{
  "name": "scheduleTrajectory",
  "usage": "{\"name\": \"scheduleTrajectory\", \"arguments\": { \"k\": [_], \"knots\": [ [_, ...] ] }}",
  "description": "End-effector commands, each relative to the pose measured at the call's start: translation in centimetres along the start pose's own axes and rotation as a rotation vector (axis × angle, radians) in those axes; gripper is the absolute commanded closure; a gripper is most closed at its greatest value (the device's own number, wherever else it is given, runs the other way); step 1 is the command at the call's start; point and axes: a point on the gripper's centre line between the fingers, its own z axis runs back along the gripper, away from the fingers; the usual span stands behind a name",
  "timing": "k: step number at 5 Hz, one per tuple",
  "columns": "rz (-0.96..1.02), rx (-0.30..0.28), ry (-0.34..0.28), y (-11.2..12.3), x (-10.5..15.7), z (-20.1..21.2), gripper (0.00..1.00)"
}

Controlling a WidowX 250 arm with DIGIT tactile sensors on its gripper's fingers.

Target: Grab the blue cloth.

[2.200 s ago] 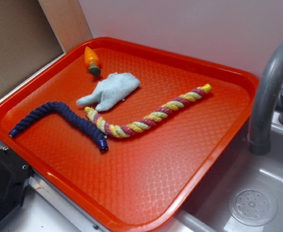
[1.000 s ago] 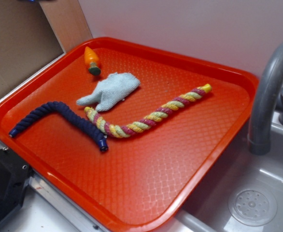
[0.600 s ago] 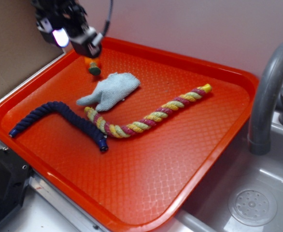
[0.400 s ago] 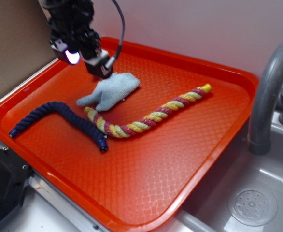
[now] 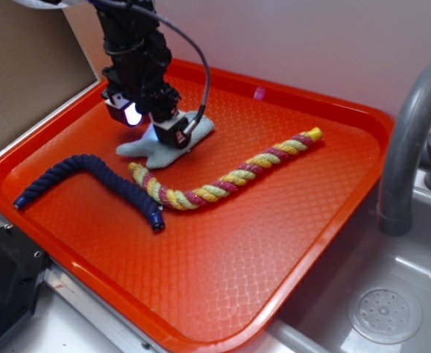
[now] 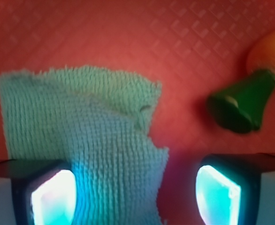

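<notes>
Right now, the gripper [image 5: 173,137] hangs low over the blue cloth [image 5: 145,147], which lies flat on the far left part of a red tray [image 5: 289,243]. Seen from the wrist camera, the two fingers [image 6: 50,192] stand spread apart with nothing between them but the cloth [image 6: 88,136] beneath; the left one sits over the fabric, while the right one sits over bare tray just past the cloth's ragged edge. So the pincer is released, not yet gripping. A toy carrot [image 6: 250,93] with a green stem lies close by, apart from the cloth. A striped yellow and red rope [image 5: 223,180] starts just beside the cloth's near edge, and a navy rope [image 5: 90,176] curves in front of it. To grab well, I judge the gripper should sink straight down until the fingers press the tray, then close firmly, so the soft terry bunches up between them. It should keep clear of the carrot and the striped rope end.
</notes>
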Motion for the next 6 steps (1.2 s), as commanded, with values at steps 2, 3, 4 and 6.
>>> {"name": "scheduleTrajectory", "arguments": {
  "k": [2, 3, 4, 6],
  "knots": [
    [-0.008, 0.090, -0.076, 0.6, 0.1, -0.5, 1.00],
    [-0.005, 0.079, -0.081, 0.7, 0.2, 0.1, 1.00],
    [-0.001, 0.078, -0.080, 0.8, 0.1, 0.3, 1.00],
    [-0.006, -0.028, -0.092, -1.3, -2.2, 6.6, 1.00]
  ]
}}
